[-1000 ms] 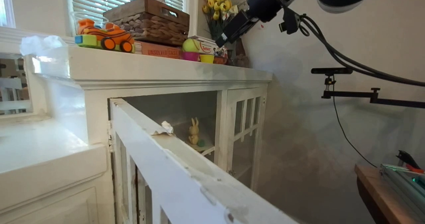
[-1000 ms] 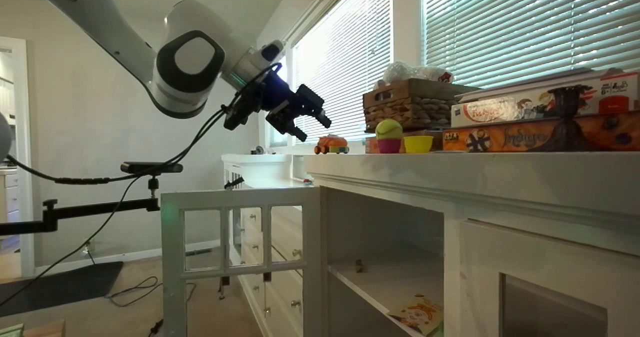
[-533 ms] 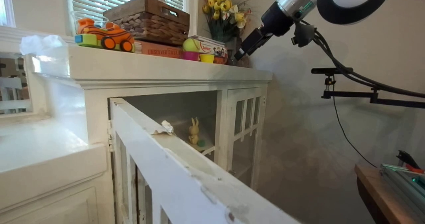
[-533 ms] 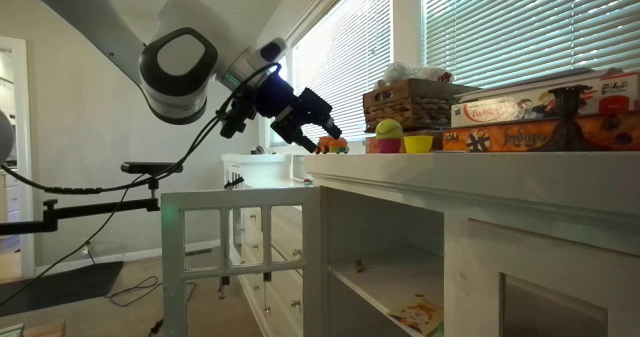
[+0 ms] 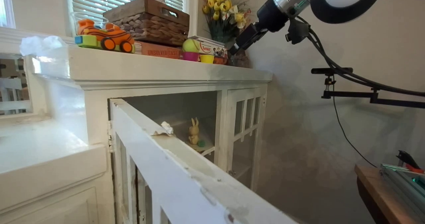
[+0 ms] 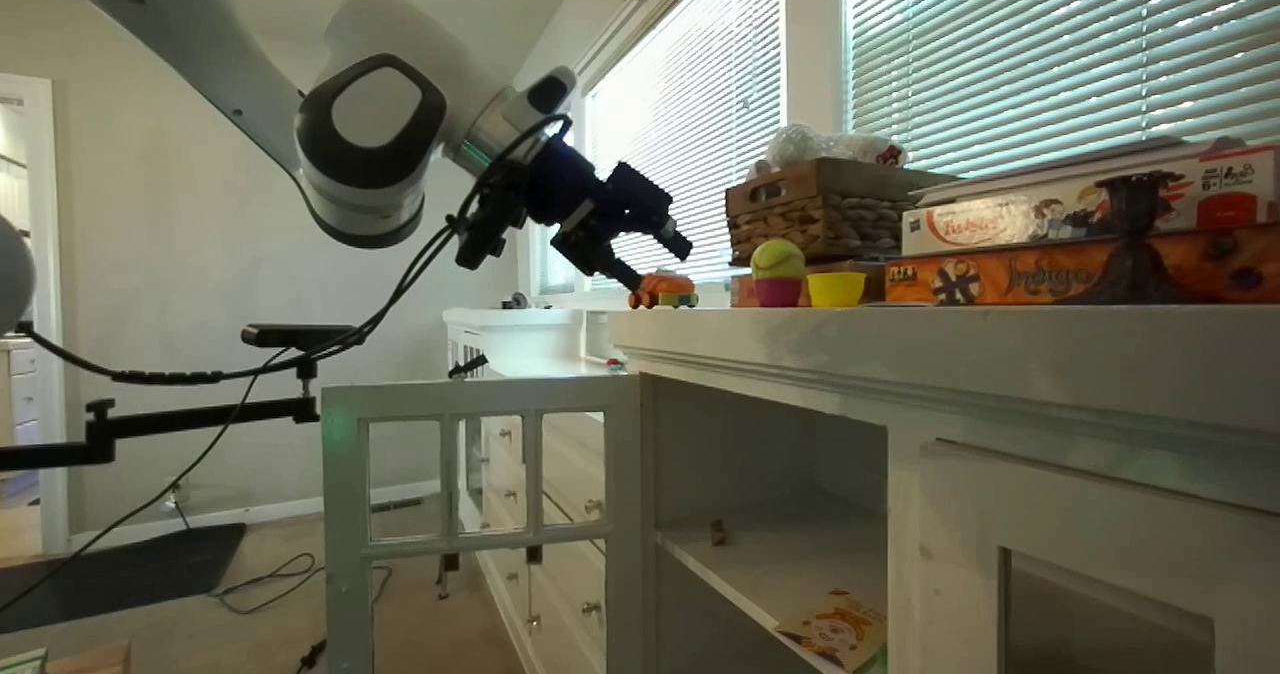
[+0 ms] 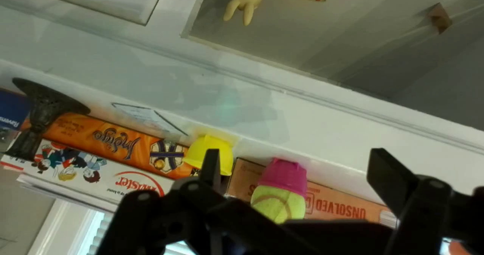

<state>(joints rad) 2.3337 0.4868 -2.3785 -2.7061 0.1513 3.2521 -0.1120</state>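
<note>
Cabinet top (image 6: 900, 339) bears 2 cups (image 6: 836, 290) and stacked boxes (image 6: 985, 224) near window blinds (image 6: 1050, 44); fingers (image 7: 388, 181) stand wide apart.

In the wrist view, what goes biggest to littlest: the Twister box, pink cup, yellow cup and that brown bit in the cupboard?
1. Twister box
2. Pink cup and yellow cup: too alike to rank; the yellow is partly hidden
3. Brown bit

Matt ball (image 7: 278, 204), smooth plastic cup (image 7: 284, 176)

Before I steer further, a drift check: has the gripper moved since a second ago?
Yes: in an exterior view, the gripper has shifted toward the picture's right, now appearing closer to the wooden basket.
</note>
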